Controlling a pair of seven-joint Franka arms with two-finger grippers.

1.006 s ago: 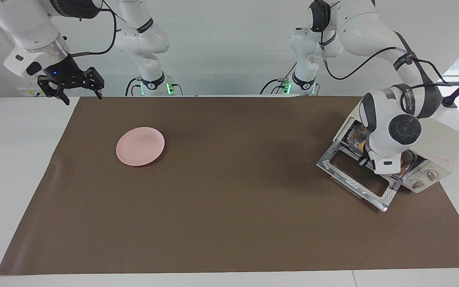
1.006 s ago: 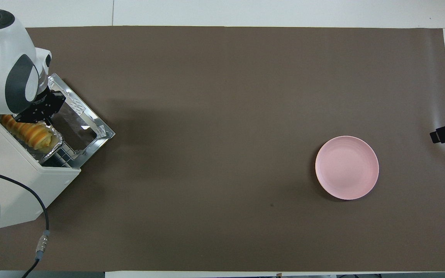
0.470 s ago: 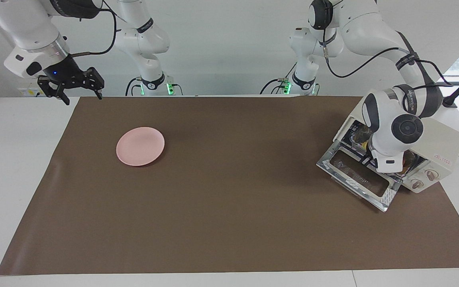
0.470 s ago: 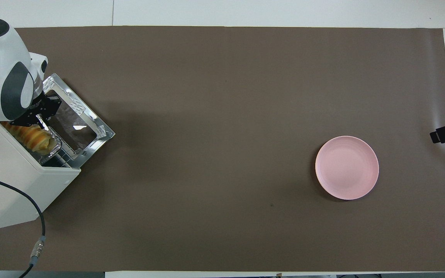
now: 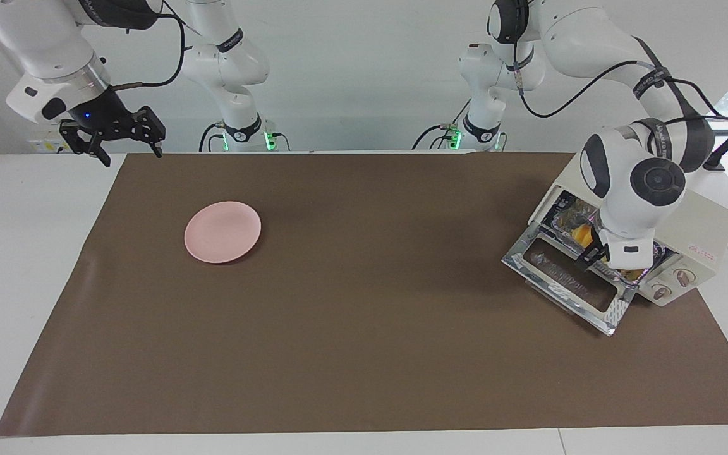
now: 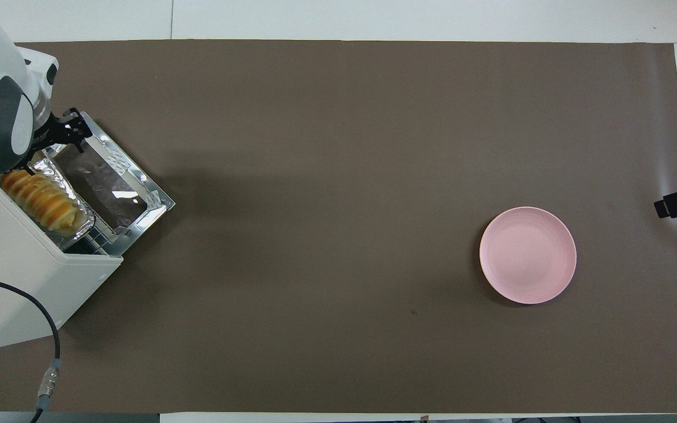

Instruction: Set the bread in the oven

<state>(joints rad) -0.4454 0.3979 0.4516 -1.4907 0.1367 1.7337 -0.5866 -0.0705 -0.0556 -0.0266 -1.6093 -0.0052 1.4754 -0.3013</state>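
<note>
While bread (image 6: 44, 200) lies inside oven (image 6: 27, 270); left hand (image 6: 59, 134) over door, grip unclear; right hand (image 5: 125, 150) released, waiting

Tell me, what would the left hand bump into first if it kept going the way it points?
Probably the oven's open glass door. The left hand points down over it, just in front of the foil tray holding the bread. Its height above the door is unclear.

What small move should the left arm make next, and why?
Probably lift the left gripper clear of the open door: the bread already lies in its foil tray inside the oven, and the gripper holds nothing. The right gripper waits.
</note>
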